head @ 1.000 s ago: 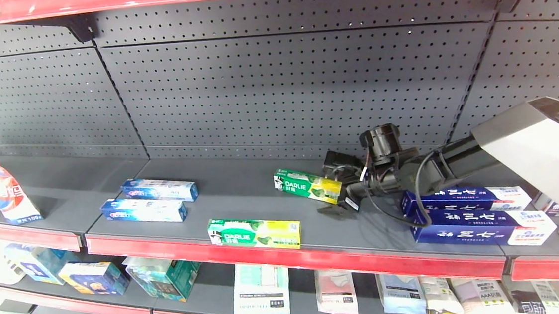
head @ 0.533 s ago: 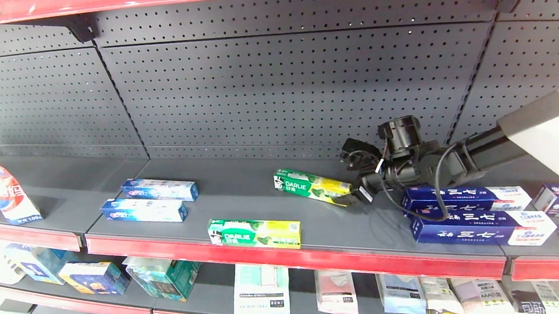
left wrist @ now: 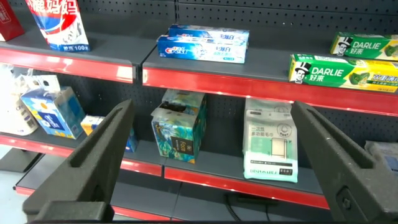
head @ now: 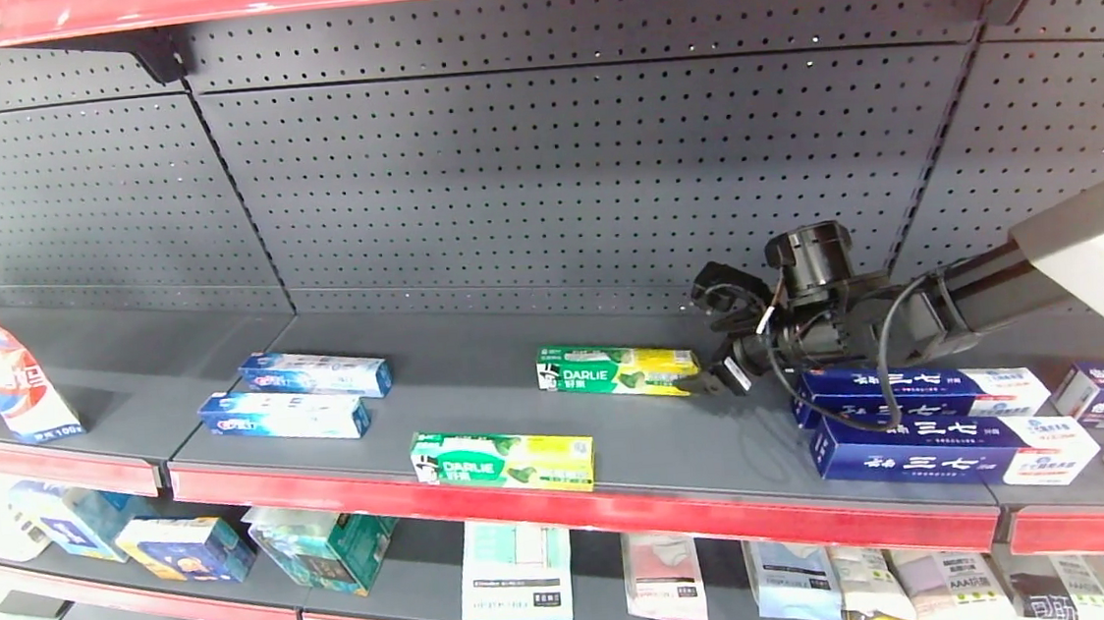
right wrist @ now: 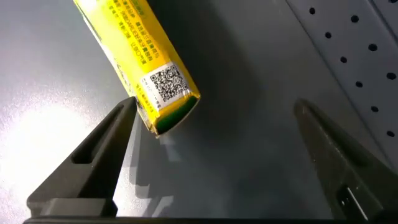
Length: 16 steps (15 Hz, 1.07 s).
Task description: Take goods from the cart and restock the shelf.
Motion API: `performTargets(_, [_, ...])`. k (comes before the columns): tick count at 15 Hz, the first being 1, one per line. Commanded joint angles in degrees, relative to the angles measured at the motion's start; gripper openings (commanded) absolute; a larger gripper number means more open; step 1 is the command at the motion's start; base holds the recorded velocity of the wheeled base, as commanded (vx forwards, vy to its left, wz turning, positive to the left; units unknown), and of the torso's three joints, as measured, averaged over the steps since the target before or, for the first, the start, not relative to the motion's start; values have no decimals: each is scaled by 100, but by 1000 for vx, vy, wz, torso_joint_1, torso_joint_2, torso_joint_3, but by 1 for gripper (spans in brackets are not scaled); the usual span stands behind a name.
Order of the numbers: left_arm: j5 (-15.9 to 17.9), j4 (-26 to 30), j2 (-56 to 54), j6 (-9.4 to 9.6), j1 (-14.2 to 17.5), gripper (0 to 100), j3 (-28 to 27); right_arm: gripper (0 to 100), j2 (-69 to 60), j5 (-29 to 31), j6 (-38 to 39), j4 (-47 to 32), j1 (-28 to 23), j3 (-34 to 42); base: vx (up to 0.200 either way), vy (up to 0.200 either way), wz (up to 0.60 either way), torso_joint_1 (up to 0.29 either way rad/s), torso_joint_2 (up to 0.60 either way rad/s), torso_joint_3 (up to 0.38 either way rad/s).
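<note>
On the middle shelf (head: 477, 355), the green-and-yellow toothpaste box (head: 618, 370) lies flat, behind a second such box (head: 502, 461) at the front edge. The right gripper (head: 711, 332) stands wide apart, 1 finger just beside the box's end, holding nothing. The left gripper (left wrist: 208, 109) is spread apart too.

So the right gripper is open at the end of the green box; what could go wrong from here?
One finger of the right gripper sits close beside the end of the green box, so pulling back could snag and turn it. The arm also passes low over the dark blue boxes; a careless retreat might push them toward the shelf edge.
</note>
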<state>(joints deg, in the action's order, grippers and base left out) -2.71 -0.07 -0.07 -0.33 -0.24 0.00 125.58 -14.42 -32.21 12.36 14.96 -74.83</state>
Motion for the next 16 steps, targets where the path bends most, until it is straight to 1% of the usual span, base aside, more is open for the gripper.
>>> performTargets(1, [-2,-1,7,-2,-2,100,0,100,-33,1,4,3,-10,21,0,0,0,0,0,0])
performTargets(2, [-2,-1,7,-2,-2,100,0,100,-95,-8,30,3,-37,65,0,0,0,0,0,0])
performTargets(6, [-2,-1,7,-2,-2,100,0,100,-701,-245,558,3,-160,363,0,0,0,0,0,0])
performTargets(8, [-2,-1,7,-2,7,100,0,100,-789,-237,654,3,-204,416,0,0,0,0,0,0])
performTargets(10, [-2,-1,7,-2,-2,100,0,100,-771,-245,742,12,-424,504,0,0,0,0,0,0])
performTargets(12, [-2,-1,7,-2,-2,100,0,100,-657,-149,742,12,-626,469,0,0,0,0,0,0])
performTargets(13, [-2,-1,7,-2,-2,100,0,100,-578,-8,742,21,-705,469,0,0,0,0,0,0])
performTargets(14, [-2,-1,7,-2,-2,100,0,100,-517,89,751,21,-740,443,0,0,0,0,0,0])
performTargets(16, [-2,-1,7,-2,-2,100,0,100,-393,97,751,29,-749,319,0,0,0,0,0,0])
